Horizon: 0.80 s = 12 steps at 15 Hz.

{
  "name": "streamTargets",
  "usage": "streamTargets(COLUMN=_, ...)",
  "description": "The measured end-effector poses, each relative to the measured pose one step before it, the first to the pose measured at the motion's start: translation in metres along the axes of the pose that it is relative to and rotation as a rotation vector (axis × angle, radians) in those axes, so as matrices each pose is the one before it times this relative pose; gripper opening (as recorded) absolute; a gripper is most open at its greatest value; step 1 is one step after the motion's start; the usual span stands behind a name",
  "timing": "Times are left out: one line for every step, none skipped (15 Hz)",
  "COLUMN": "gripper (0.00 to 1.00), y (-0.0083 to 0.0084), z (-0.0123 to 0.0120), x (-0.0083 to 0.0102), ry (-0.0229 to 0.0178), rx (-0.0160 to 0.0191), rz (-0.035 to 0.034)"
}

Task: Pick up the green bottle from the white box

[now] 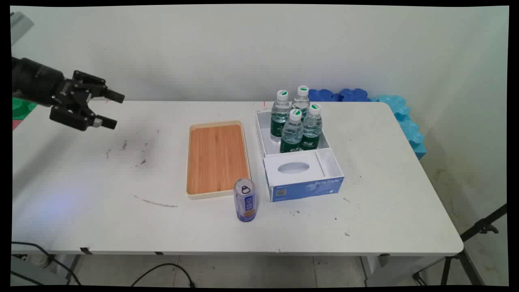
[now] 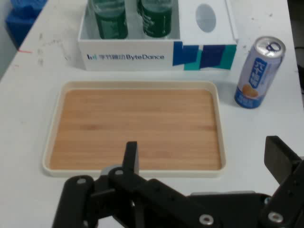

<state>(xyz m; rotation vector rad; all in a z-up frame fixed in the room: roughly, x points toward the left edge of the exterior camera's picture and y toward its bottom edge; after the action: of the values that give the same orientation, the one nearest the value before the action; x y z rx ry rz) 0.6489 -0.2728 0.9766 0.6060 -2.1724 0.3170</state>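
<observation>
Blue can point(image 1: 245, 200), lower centre, stands just off wooden tray point(image 1: 217, 159); tall, likely to tip if clipped. Gripper point(image 1: 108, 108) upper left, spread wide, holding nothing.

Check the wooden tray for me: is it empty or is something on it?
Empty. The wooden tray shows bare wood in both views; the can stands upright on the table beside its near corner, not on it.
</observation>
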Motion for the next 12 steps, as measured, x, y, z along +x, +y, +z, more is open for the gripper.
streamTargets(gripper=1.00, y=-0.00077, z=0.00090, x=0.00477, ry=0.00328, rx=0.00916, rz=-0.00047)
streamTargets(gripper=1.00, y=-0.00099, z=0.00235, x=0.00780, ry=0.00658, rx=0.01308, rz=-0.00663)
streamTargets(gripper=1.00, y=-0.00088, z=0.00429, x=0.00973, ry=0.00626, rx=0.01201, rz=-0.00683)
streamTargets(gripper=1.00, y=-0.00103, z=0.00548, x=0.00985, ry=0.00539, rx=0.01056, rz=-0.00186)
streamTargets(gripper=1.00, y=-0.00144, z=0.00925, x=0.01375, ry=0.00718, rx=0.01191, rz=0.00311)
streamTargets(gripper=1.00, y=-0.00098, z=0.01033, x=0.01261, ry=0.00574, rx=0.00960, rz=0.00023)
streamTargets(gripper=1.00, y=-0.00022, z=0.01519, x=0.01553, ry=0.00482, rx=0.00508, rz=0.00166)
streamTargets(gripper=1.00, y=0.00017, z=0.01573, x=0.01426, ry=0.00173, rx=0.00282, rz=0.00256)
streamTargets(gripper=1.00, y=0.00007, z=0.01770, x=0.01344, ry=-0.00053, rx=0.00096, rz=0.00499)
streamTargets(gripper=1.00, y=0.00030, z=0.01419, x=0.00968, ry=-0.00059, rx=0.00203, rz=0.00245)
streamTargets(gripper=1.00, y=0.00069, z=0.01683, x=0.00978, ry=-0.00341, rx=0.00142, rz=0.00220)
streamTargets(gripper=1.00, y=0.00114, z=0.01691, x=0.00824, ry=-0.00406, rx=0.00042, rz=0.00076)
